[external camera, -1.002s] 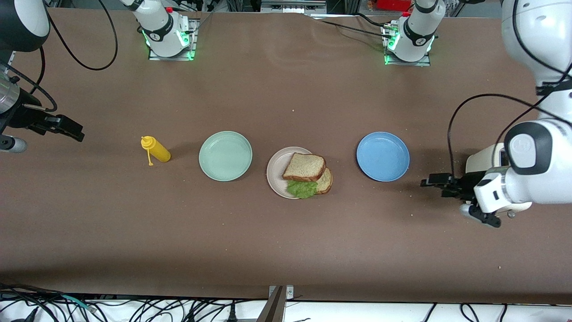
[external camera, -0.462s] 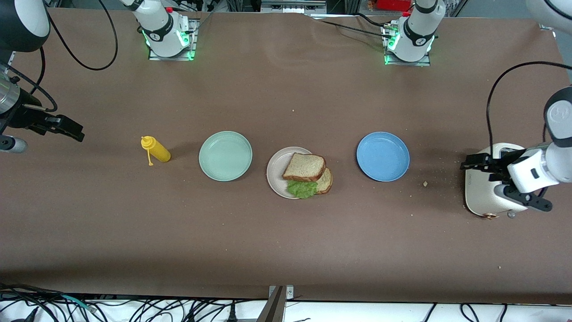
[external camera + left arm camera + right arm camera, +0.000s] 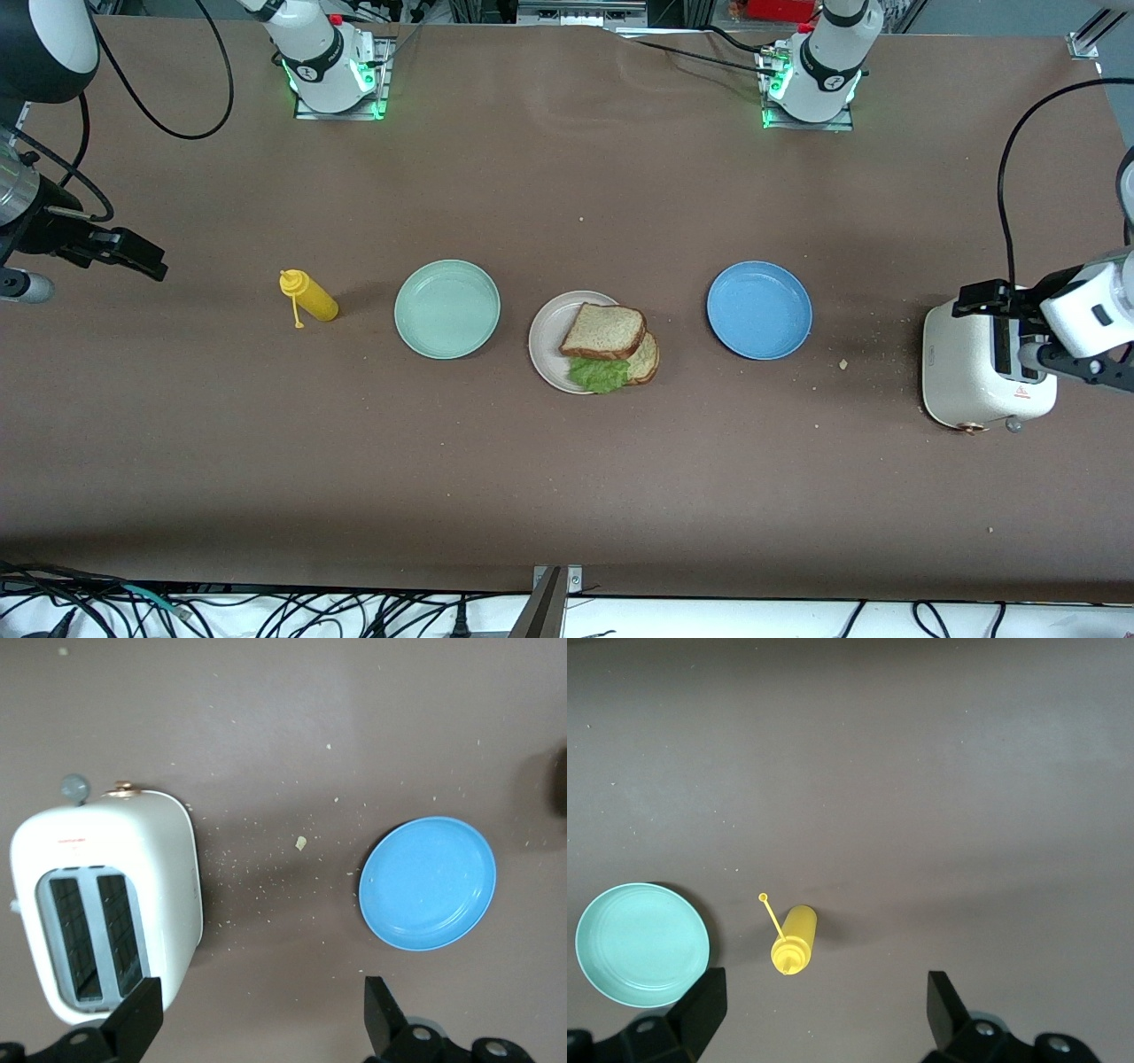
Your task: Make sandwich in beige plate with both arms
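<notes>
Left gripper has pulled back over the toaster by the table's left-arm edge, jaws spread empty; right gripper waits, spread; sandwich sits mid-table on beige plate, soft, light: hold by crusts.

Even overhead light, soft shadows beside plates; wrist views sharp, perhaps slightly dim.

matt brown table covering, crumb-speckled near the glossy white plastic toaster; beside the coarse, grainy sandwich, smooth matt beige plate; shiny yellow plastic bottle.
</notes>
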`<state>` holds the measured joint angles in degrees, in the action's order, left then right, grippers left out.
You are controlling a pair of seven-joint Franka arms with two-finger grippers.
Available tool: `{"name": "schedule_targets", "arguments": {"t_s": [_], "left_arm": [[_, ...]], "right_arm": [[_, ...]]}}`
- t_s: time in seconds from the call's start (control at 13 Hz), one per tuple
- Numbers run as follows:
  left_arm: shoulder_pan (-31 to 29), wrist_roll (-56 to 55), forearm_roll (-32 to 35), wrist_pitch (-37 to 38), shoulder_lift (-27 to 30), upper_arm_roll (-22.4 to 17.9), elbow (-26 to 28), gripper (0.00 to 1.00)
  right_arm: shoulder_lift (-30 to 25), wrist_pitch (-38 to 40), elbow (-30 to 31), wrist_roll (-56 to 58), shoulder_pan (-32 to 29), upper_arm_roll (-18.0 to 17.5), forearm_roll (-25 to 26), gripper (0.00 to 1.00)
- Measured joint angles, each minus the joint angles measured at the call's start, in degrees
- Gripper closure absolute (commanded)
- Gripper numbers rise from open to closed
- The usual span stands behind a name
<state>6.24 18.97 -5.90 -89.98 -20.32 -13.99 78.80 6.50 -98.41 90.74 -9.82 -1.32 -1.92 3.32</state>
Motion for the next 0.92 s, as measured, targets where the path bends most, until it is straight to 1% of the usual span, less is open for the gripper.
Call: {"name": "schedule_targets", "arguments": {"t_s": [0.15,0.39,0.54,0.69,0.92], "left_arm": [[0.0,-4.5,1.3,0.8,3.2,1.6,0.7,0.0],[0.1,-9.5,4.2,1.2,9.4,4.9,4.9,0.0],[0.1,-10.1,4.2,2.5,13.6,5.4,6.9,0.0],[-0.2,-10.3,4.3,5.1,17.7,5.4,7.7,0.0],[-0.5,-10.5,4.5,7.6,21.7,5.3,8.6,0.0]], "right_arm": [[0.0,0.0,0.0,0.0,0.0,0.0,0.0,0.0],[0.0,-0.1,0.0,0.0,0.0,0.0,0.0,0.0],[0.0,-0.1,0.0,0.0,0.0,0.0,0.0,0.0],[0.0,-0.1,0.0,0.0,0.0,0.0,0.0,0.0],[0.0,-0.1,0.0,0.0,0.0,0.0,0.0,0.0]]}}
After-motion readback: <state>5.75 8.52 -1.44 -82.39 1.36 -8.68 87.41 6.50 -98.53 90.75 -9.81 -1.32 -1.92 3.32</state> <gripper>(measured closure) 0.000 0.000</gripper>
